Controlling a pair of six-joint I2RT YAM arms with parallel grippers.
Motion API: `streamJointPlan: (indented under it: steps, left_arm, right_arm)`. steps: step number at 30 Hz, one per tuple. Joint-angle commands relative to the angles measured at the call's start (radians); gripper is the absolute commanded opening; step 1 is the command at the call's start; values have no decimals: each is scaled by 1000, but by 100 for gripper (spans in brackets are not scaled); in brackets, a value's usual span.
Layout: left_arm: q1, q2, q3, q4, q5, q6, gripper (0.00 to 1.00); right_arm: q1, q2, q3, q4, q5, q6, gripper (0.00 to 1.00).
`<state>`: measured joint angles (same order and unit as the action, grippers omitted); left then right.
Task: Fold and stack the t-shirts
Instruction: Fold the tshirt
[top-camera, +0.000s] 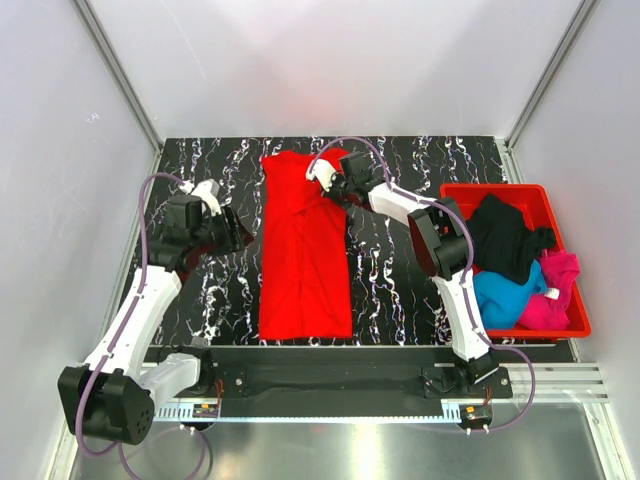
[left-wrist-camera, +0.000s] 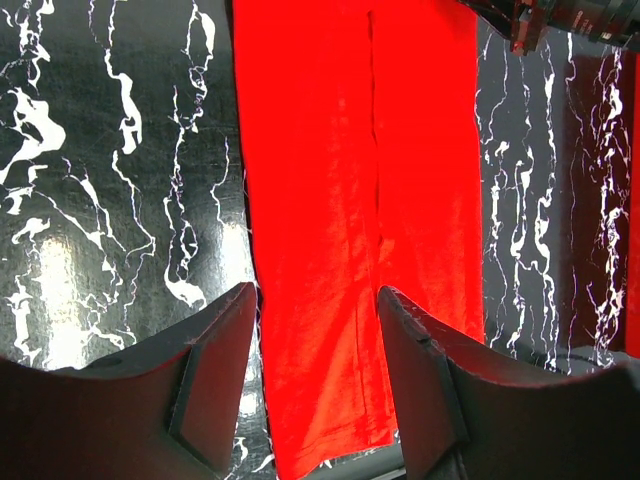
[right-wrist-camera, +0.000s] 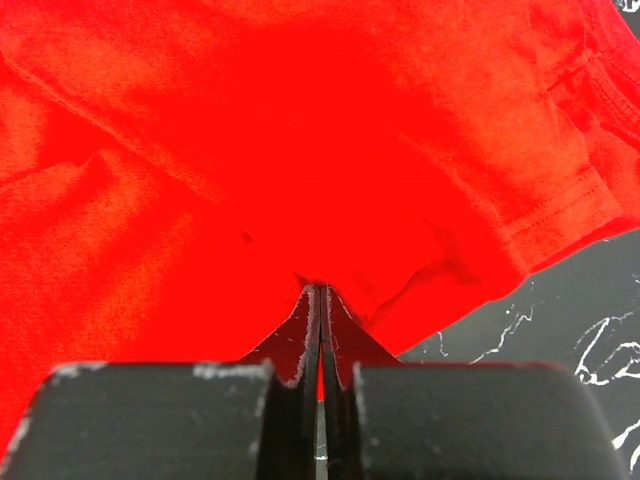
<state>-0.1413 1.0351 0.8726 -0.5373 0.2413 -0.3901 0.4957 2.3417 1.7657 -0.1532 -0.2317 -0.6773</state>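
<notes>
A bright red t-shirt (top-camera: 302, 250) lies on the black marbled table, folded lengthwise into a long strip. My right gripper (top-camera: 322, 178) is at its far right part, shut on a pinch of the red cloth (right-wrist-camera: 318, 282) near the sleeve hem (right-wrist-camera: 560, 215). My left gripper (top-camera: 235, 228) is open and empty, left of the strip; in the left wrist view the red shirt (left-wrist-camera: 360, 200) shows between and beyond its fingers (left-wrist-camera: 215, 370). Black (top-camera: 505, 235), blue (top-camera: 500, 295) and magenta-pink (top-camera: 555, 290) t-shirts lie heaped in the bin.
A rigid red plastic bin (top-camera: 580, 300) stands at the right of the table. White walls with metal rails enclose the table on three sides. The right arm (left-wrist-camera: 560, 20) reaches across the shirt's far end.
</notes>
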Motion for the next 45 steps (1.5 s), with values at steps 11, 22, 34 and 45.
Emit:
streamJointPlan:
  steps: [11,22,34,45]
  left_arm:
    - [35,-33,-21,59,35,-4,57]
    - [57,-32,-27,65,49,-9,57]
    - [59,-33,-32,63,47,-6,58]
    - [74,-29,-29,69,66,-9,58]
  right_arm:
    - [-6,-77,57,-14,14,-47,0]
    - [-5,-180,-41,-59,-11,-36,0]
    - [-6,-108,-55,14,-14,-116,25]
    - [-5,-27,-9,21,-17,-182,34]
